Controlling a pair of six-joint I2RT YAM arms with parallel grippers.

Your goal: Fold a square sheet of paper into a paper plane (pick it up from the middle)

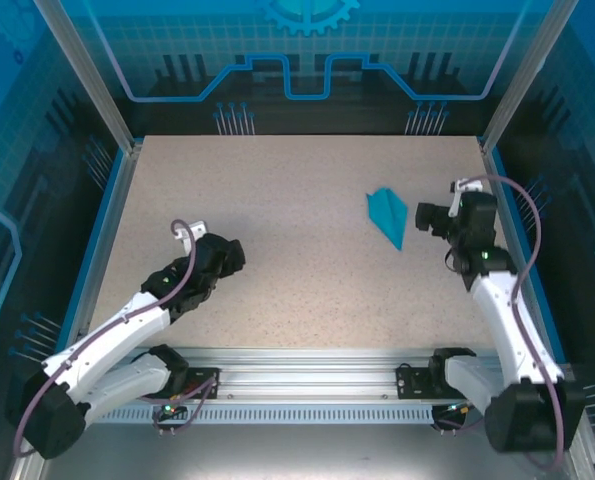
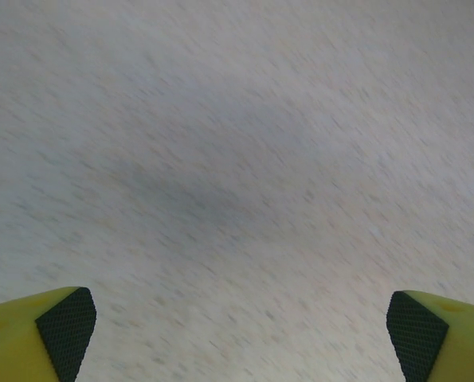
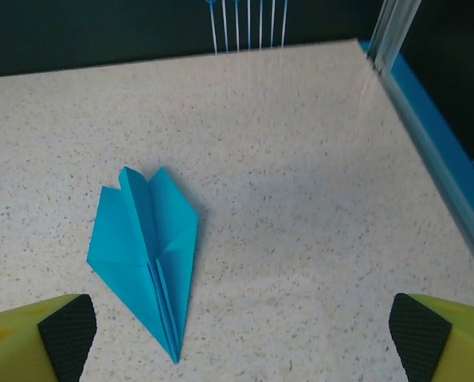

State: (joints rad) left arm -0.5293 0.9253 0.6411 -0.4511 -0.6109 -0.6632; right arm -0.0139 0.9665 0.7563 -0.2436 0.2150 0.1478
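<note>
One paper plane (image 1: 388,216) lying flat on the right side of the table (image 1: 277,190), nose toward the arms, right jaws just beside it, left jaws well apart, both pairs spread wide and empty.

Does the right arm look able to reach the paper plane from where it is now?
Probably yes. The paper plane lies flat on the table just ahead of the open right gripper, with nothing between them.
</note>
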